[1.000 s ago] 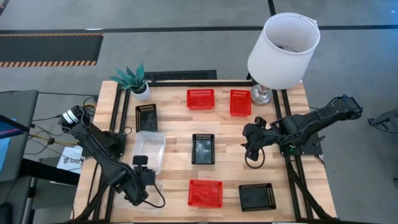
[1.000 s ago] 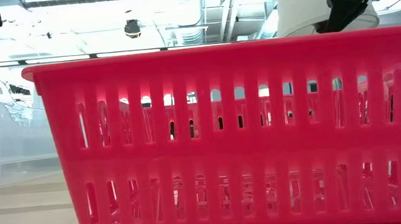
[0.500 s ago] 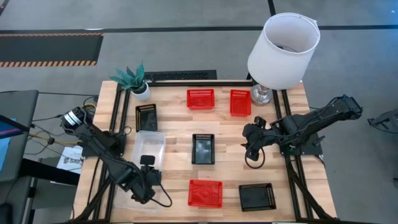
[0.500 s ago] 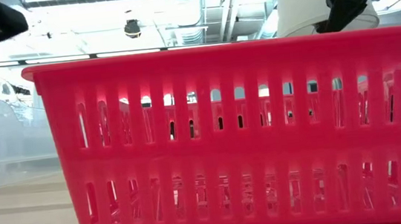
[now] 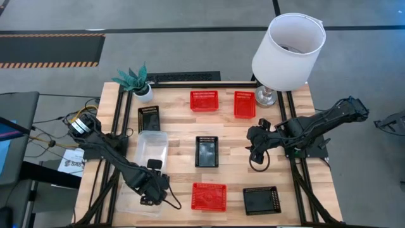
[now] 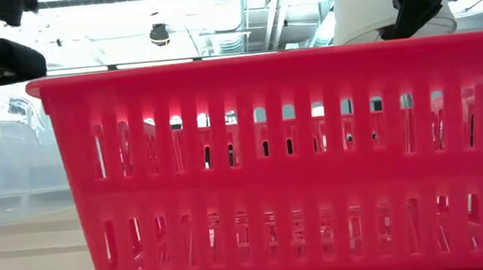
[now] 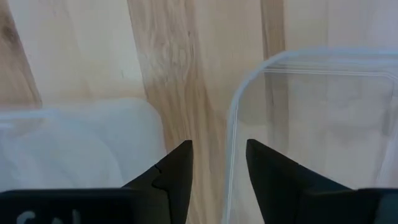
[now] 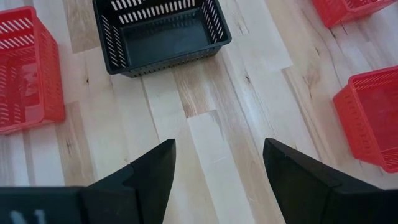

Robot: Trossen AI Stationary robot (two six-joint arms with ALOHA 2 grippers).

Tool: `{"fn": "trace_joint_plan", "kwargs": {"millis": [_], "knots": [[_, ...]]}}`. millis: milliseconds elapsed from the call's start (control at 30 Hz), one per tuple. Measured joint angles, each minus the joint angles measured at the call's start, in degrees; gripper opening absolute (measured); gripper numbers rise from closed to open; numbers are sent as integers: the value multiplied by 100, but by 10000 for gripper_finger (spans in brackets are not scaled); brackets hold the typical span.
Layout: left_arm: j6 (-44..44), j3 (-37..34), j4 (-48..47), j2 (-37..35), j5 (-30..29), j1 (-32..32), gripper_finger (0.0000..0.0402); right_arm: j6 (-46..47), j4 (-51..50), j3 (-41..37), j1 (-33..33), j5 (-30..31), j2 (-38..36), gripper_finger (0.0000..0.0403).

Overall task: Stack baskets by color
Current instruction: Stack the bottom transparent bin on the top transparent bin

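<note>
Left fingers point(image 7: 217, 180) are part spread, straddling the rim of a clear basket point(image 7: 323, 124), not pinched on it yet imo. Second clear one point(image 5: 152, 151) sits at 12 o'clock from it on the bench point(image 5: 177, 126), long axis 12-6. Right fingers point(image 8: 217, 180) spread wide, hovering mid-bench, way farther off.

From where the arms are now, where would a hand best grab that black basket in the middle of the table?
Probably one long side wall of the centre black basket, gripped from straight above with one finger inside and one outside. It sits upright with its mouth open and bare wood all around. The open right hand hovers beside it.
</note>
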Motion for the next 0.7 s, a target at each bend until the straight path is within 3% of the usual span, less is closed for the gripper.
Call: {"fn": "trace_joint_plan", "kwargs": {"millis": [100,267,467,700], "knots": [[-14,0,-10,0,145,40,102,-15,0,0,0,0,0,265],[-41,32,-50,0,353,143,11,-15,0,0,0,0,0,265],[148,524,-122,0,323,285,1,-13,0,0,2,-3,0,265],[341,1877,-485,-4,240,461,0,-11,2,0,2,-5,0,265]]}}
